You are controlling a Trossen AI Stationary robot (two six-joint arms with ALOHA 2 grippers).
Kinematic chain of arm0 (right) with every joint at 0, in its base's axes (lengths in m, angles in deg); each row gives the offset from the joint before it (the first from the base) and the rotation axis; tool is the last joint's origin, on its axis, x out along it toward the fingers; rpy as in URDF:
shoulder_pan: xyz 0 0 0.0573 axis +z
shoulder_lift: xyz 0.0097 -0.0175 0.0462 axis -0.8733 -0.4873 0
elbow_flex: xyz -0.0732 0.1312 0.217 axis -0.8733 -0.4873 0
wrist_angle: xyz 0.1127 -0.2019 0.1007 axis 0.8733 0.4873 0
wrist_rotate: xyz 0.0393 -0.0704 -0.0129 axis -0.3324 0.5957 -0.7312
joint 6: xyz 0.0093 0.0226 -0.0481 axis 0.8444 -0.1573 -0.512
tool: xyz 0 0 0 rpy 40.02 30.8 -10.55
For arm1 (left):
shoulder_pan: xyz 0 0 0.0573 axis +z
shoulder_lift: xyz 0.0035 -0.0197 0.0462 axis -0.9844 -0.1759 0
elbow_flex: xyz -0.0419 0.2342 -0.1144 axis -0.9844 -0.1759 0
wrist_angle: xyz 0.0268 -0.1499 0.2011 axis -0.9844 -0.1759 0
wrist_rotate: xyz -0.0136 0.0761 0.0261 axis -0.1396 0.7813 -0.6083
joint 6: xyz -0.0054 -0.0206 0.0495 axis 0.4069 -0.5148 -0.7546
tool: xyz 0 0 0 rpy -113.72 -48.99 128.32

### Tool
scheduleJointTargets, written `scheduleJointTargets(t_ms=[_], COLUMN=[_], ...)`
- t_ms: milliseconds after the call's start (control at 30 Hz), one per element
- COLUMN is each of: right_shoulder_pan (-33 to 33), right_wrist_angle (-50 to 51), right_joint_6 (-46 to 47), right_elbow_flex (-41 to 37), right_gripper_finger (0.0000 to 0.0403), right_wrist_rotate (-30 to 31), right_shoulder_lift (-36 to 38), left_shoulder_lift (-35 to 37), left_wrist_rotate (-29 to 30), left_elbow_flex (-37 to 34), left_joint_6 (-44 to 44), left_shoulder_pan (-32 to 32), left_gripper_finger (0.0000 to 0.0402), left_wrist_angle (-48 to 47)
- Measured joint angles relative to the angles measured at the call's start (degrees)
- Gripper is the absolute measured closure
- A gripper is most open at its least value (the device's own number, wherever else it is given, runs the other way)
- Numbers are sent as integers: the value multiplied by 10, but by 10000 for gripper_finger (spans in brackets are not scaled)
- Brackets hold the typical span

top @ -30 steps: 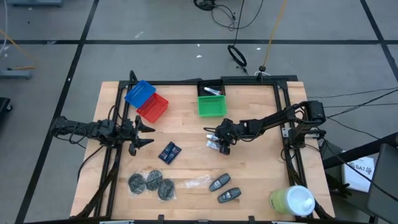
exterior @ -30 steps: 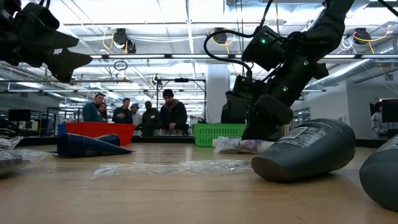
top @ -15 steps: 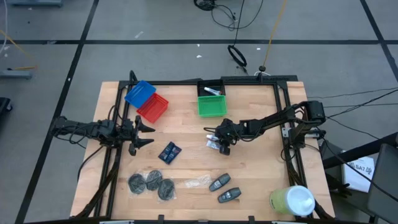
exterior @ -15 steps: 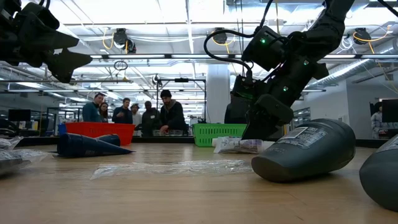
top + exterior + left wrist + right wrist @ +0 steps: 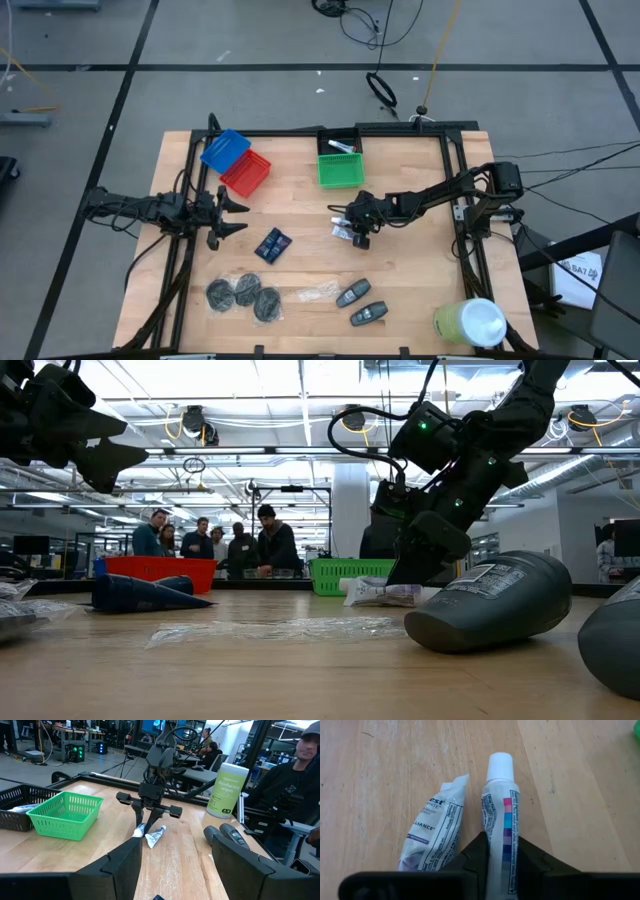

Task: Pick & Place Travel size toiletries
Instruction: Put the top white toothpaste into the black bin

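Right hand (image 5: 501, 865): at mid-table, fingers clamped on the capped white tube (image 5: 500, 815), which lies flat on the table (image 5: 400, 270).
Second tube (image 5: 435, 835): lying beside the gripped one.
Left hand (image 5: 232, 216): waiting near the left edge, fingers apart.
Risk: the grip sits on the tube's soft body, so it may squash or slip out on lifting; the neighbouring tube could get dragged along.

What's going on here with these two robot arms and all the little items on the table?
The right gripper is down at the middle of the table, its fingers pressed on either side of one white tube that lies on the wood beside a second tube. The left gripper waits open over the table's left side, holding nothing. The dark discs, oval pieces and blue packets lie untouched near the front, with coloured baskets at the back.
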Motion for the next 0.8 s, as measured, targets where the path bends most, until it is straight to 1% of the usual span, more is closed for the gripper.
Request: scheduleJointTargets(t_ms=[800], right_shoulder_pan=[0], right_wrist_angle=[-2], right_joint_6=[-1], right_elbow_flex=[0], right_gripper_finger=[349], right_wrist_rotate=[0], right_shoulder_lift=[2], left_shoulder_lift=[0], left_wrist_rotate=[0], left_elbow_flex=[0], left_joint_6=[0], left_shoulder_pan=[0], left_gripper_finger=[165], left_wrist_angle=[0])
